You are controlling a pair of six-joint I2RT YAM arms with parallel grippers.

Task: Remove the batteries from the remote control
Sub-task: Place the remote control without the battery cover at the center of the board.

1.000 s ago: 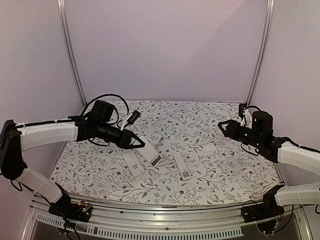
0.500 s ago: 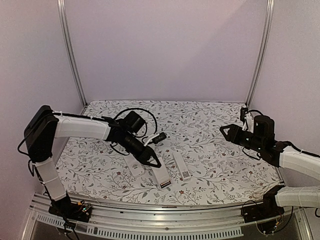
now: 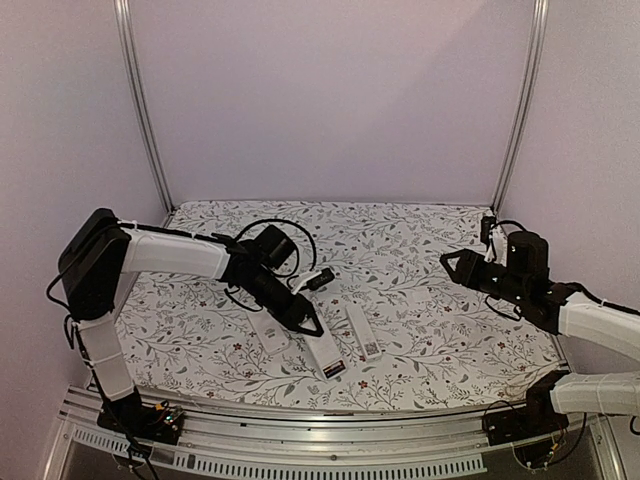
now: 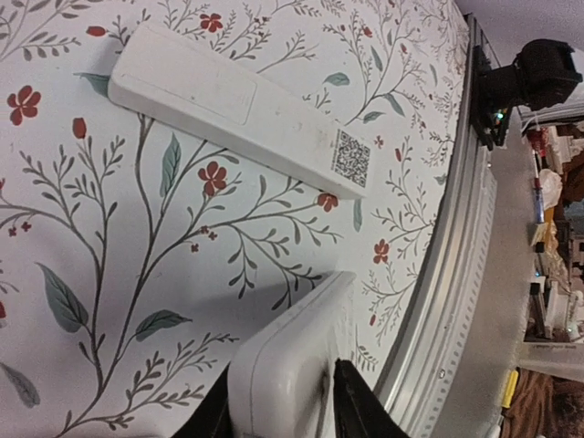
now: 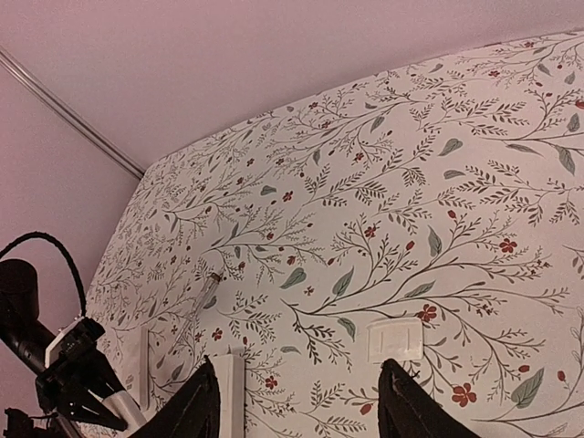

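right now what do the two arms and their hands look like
Both match: the left arm and right arm have white-shelled links joined by black joints and black bases. Each ends in a black wrist block and a black, pointed two-finger hand, the left hand and right hand. A black cable loops over the left wrist. No markings are legible.

High rear overview; low wrist views across the same floral tablecloth (image 3: 420, 250)

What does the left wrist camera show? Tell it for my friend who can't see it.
A white remote sits between the two black fingers of the left claw at the bottom of the view. Above it a second white remote lies flat on the flowery tablecloth, with a square code sticker near one end.
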